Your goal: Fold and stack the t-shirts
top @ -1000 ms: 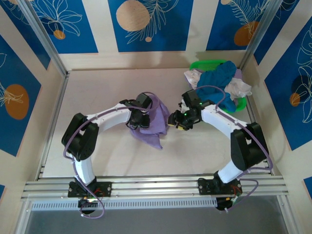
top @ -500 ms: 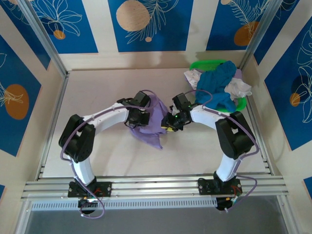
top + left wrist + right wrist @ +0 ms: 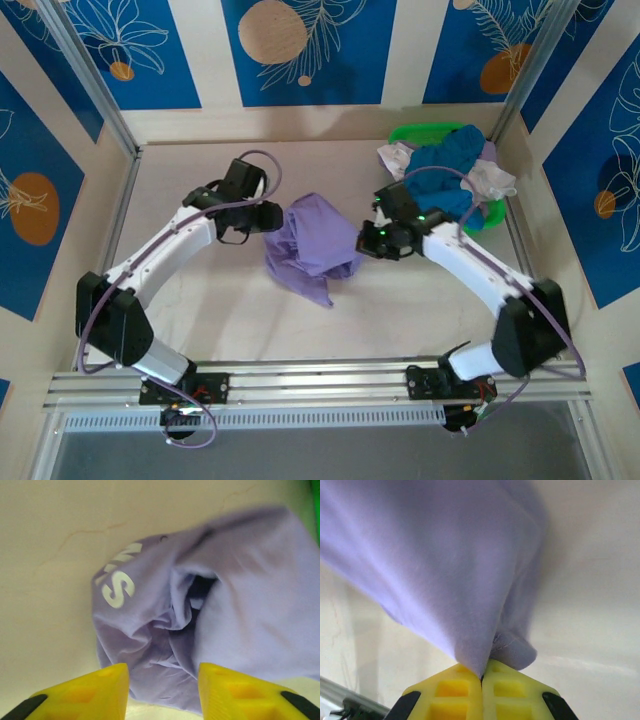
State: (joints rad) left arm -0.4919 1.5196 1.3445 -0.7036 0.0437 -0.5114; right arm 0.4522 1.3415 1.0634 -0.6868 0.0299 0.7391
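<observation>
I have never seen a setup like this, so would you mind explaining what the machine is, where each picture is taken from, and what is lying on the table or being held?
These are two robot arms, a left arm and a right arm, bolted to the near edge of a table. The wide picture looks down from above and behind them. The other two pictures come from a camera on each wrist, so the yellow blocks there are that gripper's own fingers. On the table lies a crumpled lavender t-shirt with white lettering. The right gripper is shut on a fold of it. The left gripper stands open beside the shirt and seems to hold nothing. At the far right, a green basket holds a teal t-shirt and white ones.
</observation>
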